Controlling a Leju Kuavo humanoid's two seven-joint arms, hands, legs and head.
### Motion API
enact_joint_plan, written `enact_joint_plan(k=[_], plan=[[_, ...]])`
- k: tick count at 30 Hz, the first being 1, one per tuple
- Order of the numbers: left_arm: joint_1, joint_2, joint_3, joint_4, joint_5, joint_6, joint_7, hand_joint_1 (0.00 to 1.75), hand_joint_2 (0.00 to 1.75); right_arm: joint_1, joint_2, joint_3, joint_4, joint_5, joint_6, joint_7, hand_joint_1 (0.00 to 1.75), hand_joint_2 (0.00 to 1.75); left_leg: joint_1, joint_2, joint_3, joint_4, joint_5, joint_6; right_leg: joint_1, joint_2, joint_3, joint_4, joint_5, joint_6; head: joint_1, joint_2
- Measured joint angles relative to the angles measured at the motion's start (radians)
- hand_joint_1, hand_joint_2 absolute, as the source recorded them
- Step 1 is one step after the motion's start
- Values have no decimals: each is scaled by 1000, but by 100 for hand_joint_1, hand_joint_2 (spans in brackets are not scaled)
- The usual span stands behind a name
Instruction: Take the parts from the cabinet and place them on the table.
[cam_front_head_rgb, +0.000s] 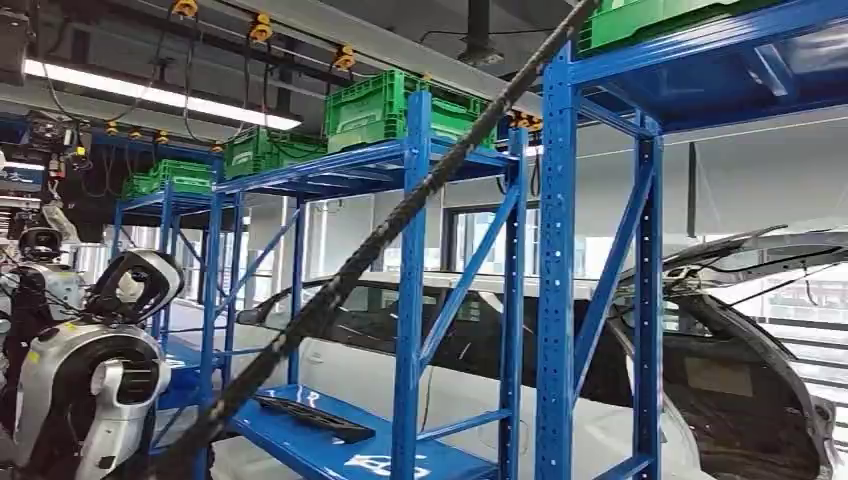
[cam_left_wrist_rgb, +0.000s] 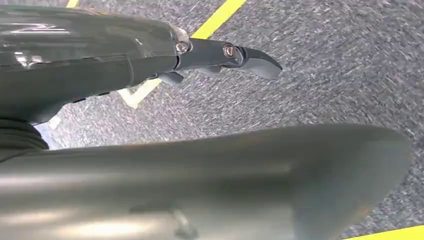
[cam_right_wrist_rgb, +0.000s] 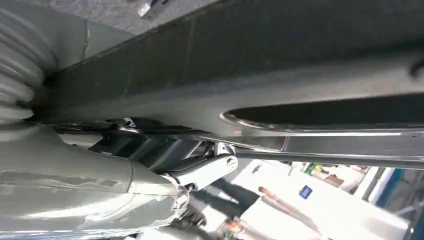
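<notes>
Parts: one long black part (cam_front_head_rgb: 312, 414) lies on the blue cabinet's (cam_front_head_rgb: 412, 300) low shelf. Left hand (cam_left_wrist_rgb: 220, 60) hangs over grey floor (cam_left_wrist_rgb: 325, 65), fingers apart, holding nothing. Right hand (cam_right_wrist_rgb: 100, 185) presses against a long grey-black part (cam_right_wrist_rgb: 250, 75); its grip I cannot tell.

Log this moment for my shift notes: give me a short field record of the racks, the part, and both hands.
racks: blue shelving racks in a row
top shelves: green crates
part: long black part lying on a low blue shelf
behind racks: white car, hatch raised
foreground: black braided cable running diagonally
left hand: over grey floor with yellow lines, holding nothing
right hand: fingers under a long grey panel; grip unclear
</notes>
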Motion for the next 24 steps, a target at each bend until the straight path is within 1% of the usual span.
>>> enact_joint_plan(k=[1,2,3,4,5,6,7,8,9,10,11,12,13,14,15,16,17,18,19,20,21,22,24], plan=[[0,0,0,0,0,-1,0,0,175,0,2,4,0,0,0,0,175,175,-2,-11,1,0,0,1,1,1,-3,-2,17,-3,0,0],[2,0,0,0,2,-1,0,0,175,-1,5,7,0,2,0,1,175,175,-5,-23,2,0,0,1,3,4,19,-55,58,-9,0,0],[2,0,0,0,5,-1,1,0,175,-3,10,10,0,2,0,2,175,175,-7,-35,4,0,0,1,6,11,53,-136,106,-18,0,0],[1,0,0,0,7,-1,3,0,175,-6,15,12,0,2,1,2,175,175,-9,-48,6,0,0,1,9,30,94,-229,157,-30,0,0],[0,-2,0,0,10,-3,4,0,175,-8,19,13,0,2,1,5,175,175,-3,-55,2,0,1,0,11,82,114,-287,175,-43,0,0],[-4,-4,0,0,15,-3,7,0,175,-10,23,15,2,1,1,5,175,175,-9,-66,-4,4,3,-3,7,96,115,-298,180,-45,0,0],[-2,-3,0,0,16,-3,9,0,175,-11,25,17,3,2,1,9,175,175,1,-74,-10,4,6,-9,13,85,118,-303,177,-42,0,1],[2,-2,0,0,16,-4,9,0,175,-12,28,18,4,1,0,12,175,175,4,-83,-13,3,9,-14,15,76,117,-304,176,-44,0,0],[6,-2,0,0,15,-4,9,0,175,-13,34,18,5,1,-1,13,175,175,3,-94,-16,0,13,-20,15,65,120,-310,173,-45,0,0],[9,1,0,0,15,-5,9,0,175,-15,40,18,5,0,-3,13,175,175,1,-88,-20,4,6,-22,0,49,126,-328,178,-45,0,0],[12,0,0,0,14,-6,9,0,175,-15,43,18,5,-1,-4,13,175,175,-5,-41,-26,17,-9,-27,1,41,129,-333,181,-48,0,0],[9,1,0,0,13,-6,8,0,175,-15,44,17,5,-2,-6,13,175,175,-4,-13,-49,67,-44,-32,2,30,130,-333,181,-49,0,0],[5,4,0,0,13,-6,5,0,175,-12,43,16,5,-2,-10,13,175,175,1,-2,-83,142,-81,-38,2,16,130,-333,180,-49,0,0],[4,5,0,0,9,-6,2,0,175,-8,42,16,6,-2,-10,13,175,175,5,3,-124,227,-115,-45,2,1,130,-332,180,-49,0,0],[3,5,0,0,7,-7,-1,0,175,-3,42,16,7,-2,-11,13,175,175,9,6,-150,284,-128,-50,2,-12,129,-332,179,-49,0,0],[6,5,0,0,6,-7,-5,0,175,0,42,16,7,-2,-11,13,175,175,13,9,-151,289,-118,-54,1,-22,130,-332,178,-47,0,0],[8,6,0,0,6,-8,-15,0,175,2,42,16,8,-2,-10,13,175,175,17,13,-131,253,-91,-58,0,-31,131,-331,176,-45,0,0],[8,9,0,0,6,-10,-21,0,175,2,42,16,10,-2,-10,13,175,175,21,19,-94,182,-53,-62,-1,-40,132,-330,174,-41,0,0],[7,13,0,0,6,-11,-28,0,175,1,43,16,12,-2,-10,13,175,175,23,37,-41,84,-7,-65,-2,-49,134,-325,169,-34,0,0],[5,16,0,0,7,-13,-34,0,175,-1,44,17,14,-2,-9,13,175,175,23,70,-7,16,4,-69,-1,-58,135,-320,164,-25,0,0],[1,16,0,0,7,-16,-38,0,175,-4,44,17,16,-3,-9,12,175,175,12,75,-4,8,-2,-56,7,-62,130,-311,159,-18,0,0],[0,18,0,0,9,-19,-42,0,175,-5,45,19,20,-3,-8,12,175,175,10,65,-9,12,-3,-43,6,-67,131,-314,160,-14,0,0],[5,20,0,0,11,-22,-43,0,175,-7,48,19,24,-5,-8,12,175,175,4,50,-13,14,-3,-29,2,-83,136,-318,161,-7,0,0]])
